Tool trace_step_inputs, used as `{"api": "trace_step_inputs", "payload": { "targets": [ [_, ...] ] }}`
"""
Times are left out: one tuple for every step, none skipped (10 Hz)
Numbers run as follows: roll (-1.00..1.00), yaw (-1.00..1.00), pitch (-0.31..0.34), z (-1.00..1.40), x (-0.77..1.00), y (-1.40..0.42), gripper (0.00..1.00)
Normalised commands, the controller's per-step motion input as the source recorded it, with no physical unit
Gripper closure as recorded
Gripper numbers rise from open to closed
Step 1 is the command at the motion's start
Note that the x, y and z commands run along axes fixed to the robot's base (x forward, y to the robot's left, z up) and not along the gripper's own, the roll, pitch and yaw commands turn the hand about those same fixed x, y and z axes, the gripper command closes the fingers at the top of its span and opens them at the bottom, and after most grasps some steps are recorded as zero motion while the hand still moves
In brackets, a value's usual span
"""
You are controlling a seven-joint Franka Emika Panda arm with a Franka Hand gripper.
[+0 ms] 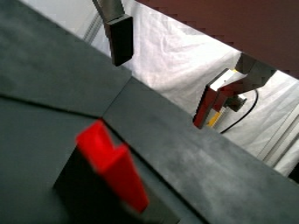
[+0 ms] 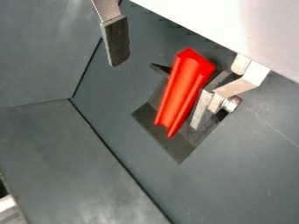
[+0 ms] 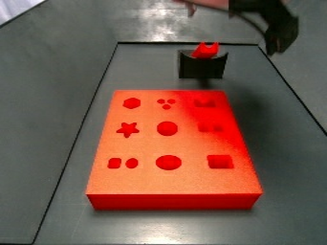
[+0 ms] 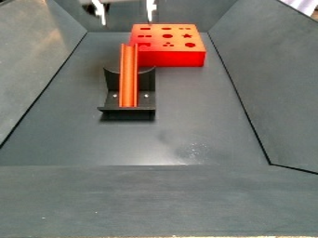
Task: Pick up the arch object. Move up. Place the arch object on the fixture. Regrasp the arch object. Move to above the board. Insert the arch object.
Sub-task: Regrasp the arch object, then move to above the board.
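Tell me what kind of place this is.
Probably a robot test bench: an orange-red board with shaped holes, a red arch peg on a dark fixture, the open claw above it.

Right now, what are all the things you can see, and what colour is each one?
arch object: one, red, a long bar lying along the fixture, not held.
fixture: one, dark grey-black, on the floor a little way from the board.
board: one, orange-red, flat on the floor, with star, round and square holes in its top.
floor: one, dark grey, with raised sloping sides.
cloth: white, behind the work area in a wrist view.
gripper: one, silver fingers with dark pads, open, above the arch object, with a finger on either side and touching nothing.
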Motion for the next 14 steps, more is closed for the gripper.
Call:
{"api": "trace_step_inputs", "payload": {
  "targets": [
    [0.08,0.03,-0.124,-1.0,0.1,0.02,0.0],
    [0.07,0.0,-0.113,-1.0,0.11,0.02,0.0],
    [0.07,-0.02,-0.094,-1.0,0.12,0.01,0.0],
    [0.07,-0.04,-0.06,-0.79,0.11,0.01,0.0],
    [0.07,-0.05,-0.035,-0.62,0.1,0.0,0.0],
    [0.07,-0.04,-0.003,-0.41,0.09,0.0,0.0],
    [0.07,-0.03,0.015,-0.31,0.09,0.0,0.0],
    [0.0,0.0,0.0,0.0,0.0,0.0,1.0],
    [0.54,0.04,-0.227,1.0,-0.01,0.09,1.0],
    [0.51,0.03,-0.237,1.0,-0.01,0.08,1.0],
    [0.38,-0.03,-0.234,1.0,-0.02,0.07,1.0],
    [0.27,-0.08,-0.218,1.0,-0.02,0.07,1.0],
    [0.18,-0.11,-0.2,1.0,-0.02,0.07,1.0],
    [0.13,-0.15,-0.173,1.0,-0.03,0.07,1.0]
  ]
}}
